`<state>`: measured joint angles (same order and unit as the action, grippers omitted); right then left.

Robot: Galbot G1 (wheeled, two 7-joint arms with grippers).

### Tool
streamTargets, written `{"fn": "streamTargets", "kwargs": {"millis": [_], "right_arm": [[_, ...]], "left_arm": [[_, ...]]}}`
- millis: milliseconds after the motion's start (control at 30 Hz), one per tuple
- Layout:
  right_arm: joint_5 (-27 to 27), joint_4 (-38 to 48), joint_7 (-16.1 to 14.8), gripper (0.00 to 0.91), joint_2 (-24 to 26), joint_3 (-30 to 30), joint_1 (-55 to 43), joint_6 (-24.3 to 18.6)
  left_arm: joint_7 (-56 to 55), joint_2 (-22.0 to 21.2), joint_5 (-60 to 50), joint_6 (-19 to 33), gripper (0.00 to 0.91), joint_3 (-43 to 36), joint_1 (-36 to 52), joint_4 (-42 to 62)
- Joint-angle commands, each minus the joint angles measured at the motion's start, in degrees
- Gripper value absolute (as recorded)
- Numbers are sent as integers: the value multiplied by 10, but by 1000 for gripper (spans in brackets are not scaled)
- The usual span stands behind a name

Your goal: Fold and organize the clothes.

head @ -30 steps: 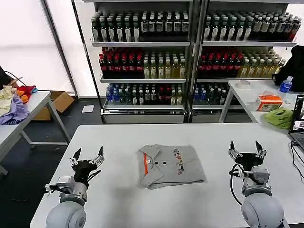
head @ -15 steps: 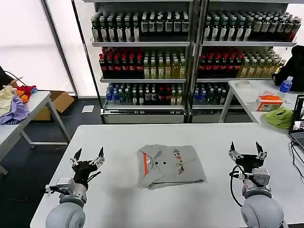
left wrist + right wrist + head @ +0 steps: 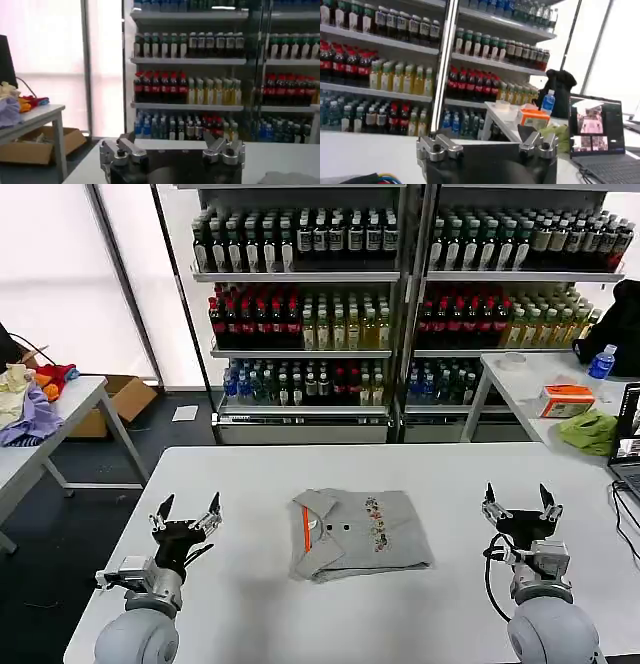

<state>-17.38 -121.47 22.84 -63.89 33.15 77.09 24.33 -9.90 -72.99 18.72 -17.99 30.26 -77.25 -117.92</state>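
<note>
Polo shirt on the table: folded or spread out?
Folded. The polo shirt lies as a compact rectangle, sleeves tucked under, collar at one end, on the table.

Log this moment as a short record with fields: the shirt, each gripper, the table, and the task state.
shirt: grey polo with orange-lined collar, lying folded at the middle of the white table, chest print facing up
left gripper: open, empty, fingers pointing forward, to the left of the shirt and apart from it
right gripper: open, empty, fingers pointing forward, to the right of the shirt and apart from it
contact: neither gripper touches the shirt
task state: shirt looks folded; nothing held
</note>
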Motion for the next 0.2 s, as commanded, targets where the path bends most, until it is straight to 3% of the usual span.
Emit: {"fn": "streamTargets", "kwargs": {"millis": [33,200], "right_arm": [[-1,-2,-4,907,0,0,3,0],[-1,-4,-4,907,0,0,7,-1]], "left_arm": [[9,0,0,-2,907,-1,0,-2],[10,0,1,-5,907,0,-1,-2]]}}
